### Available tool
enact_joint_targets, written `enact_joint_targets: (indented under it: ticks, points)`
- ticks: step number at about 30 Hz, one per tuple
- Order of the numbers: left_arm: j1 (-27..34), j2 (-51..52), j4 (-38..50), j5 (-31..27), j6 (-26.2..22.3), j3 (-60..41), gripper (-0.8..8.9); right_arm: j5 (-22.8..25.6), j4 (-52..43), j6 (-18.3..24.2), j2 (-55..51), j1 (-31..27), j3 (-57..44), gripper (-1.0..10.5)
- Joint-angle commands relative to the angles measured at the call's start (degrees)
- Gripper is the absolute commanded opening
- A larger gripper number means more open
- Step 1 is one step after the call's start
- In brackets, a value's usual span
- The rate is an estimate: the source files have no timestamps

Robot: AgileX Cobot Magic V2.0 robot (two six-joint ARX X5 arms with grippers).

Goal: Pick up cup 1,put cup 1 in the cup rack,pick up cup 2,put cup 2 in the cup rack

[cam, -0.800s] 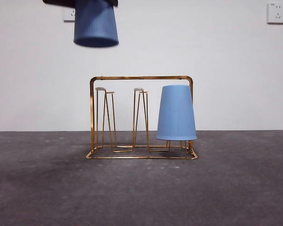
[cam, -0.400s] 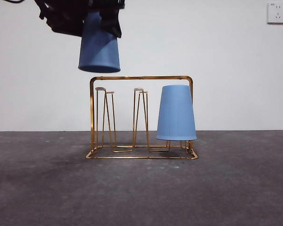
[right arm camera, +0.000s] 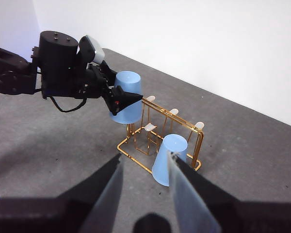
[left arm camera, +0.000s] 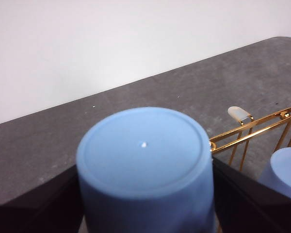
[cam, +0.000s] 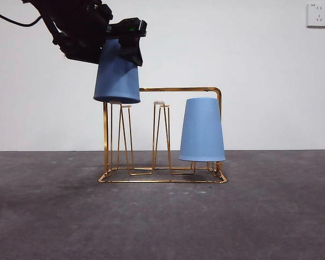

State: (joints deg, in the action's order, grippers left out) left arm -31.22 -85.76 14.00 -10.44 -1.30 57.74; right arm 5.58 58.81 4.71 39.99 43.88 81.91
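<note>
From the front, the left gripper has its black jaws clamped on an upside-down, ribbed blue plastic cup above the left end of the gold wire cup rack, while a second, paler blue cup already sits inverted at the right end. The left wrist view shows that held cup's flat base between the jaws, with a capped peg just beside it. From the right wrist view the right gripper waits apart, jaws spread and empty; I judge the rim could catch the frame's top bar if lowered off-centre.
</note>
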Motion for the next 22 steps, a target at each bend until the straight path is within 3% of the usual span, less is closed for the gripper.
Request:
enact_joint_targets:
  ticks: [1, 22]
  points:
    - [0.24, -1.31, 0.85, 0.17, 0.59, -0.24, -0.06, 0.04, -0.04, -0.70, -0.02, -0.02, -0.42, 1.6]
    - [0.33, -7.85, -2.36, 0.37, 2.78, -0.28, -0.06, 0.46, 0.37, -0.68, -0.02, -0.02, -0.44, 1.6]
